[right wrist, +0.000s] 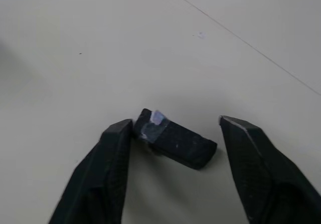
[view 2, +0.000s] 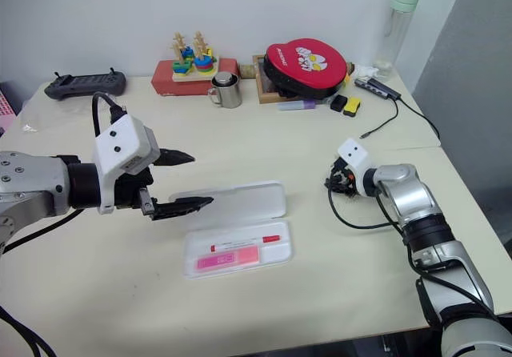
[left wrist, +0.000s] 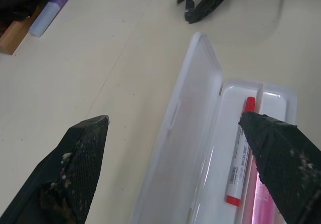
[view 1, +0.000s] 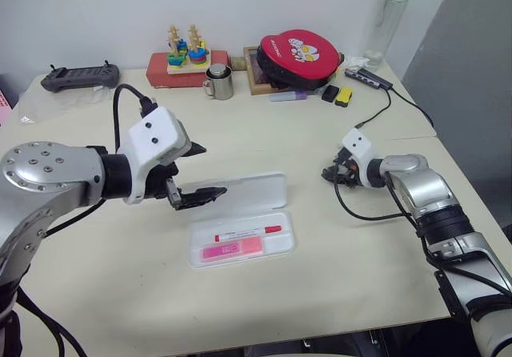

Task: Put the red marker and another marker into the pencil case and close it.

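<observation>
Lighting is bright, even and diffuse. Below my left claw [view 1: 194,173] a soft shadow lies on the table [view 1: 336,245]. My right claw [right wrist: 173,171] throws faint shade around the small dark block [right wrist: 176,139] between its fingers. My left fingertips [left wrist: 75,174] look slightly soft.

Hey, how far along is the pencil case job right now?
Done: the red marker and the pink highlighter lie inside the pencil case. In hand: the open left gripper hovers over the case's flipped-back lid, gripping nothing; the right gripper straddles a small dark piece off to the side. Left: closing the lid.
</observation>
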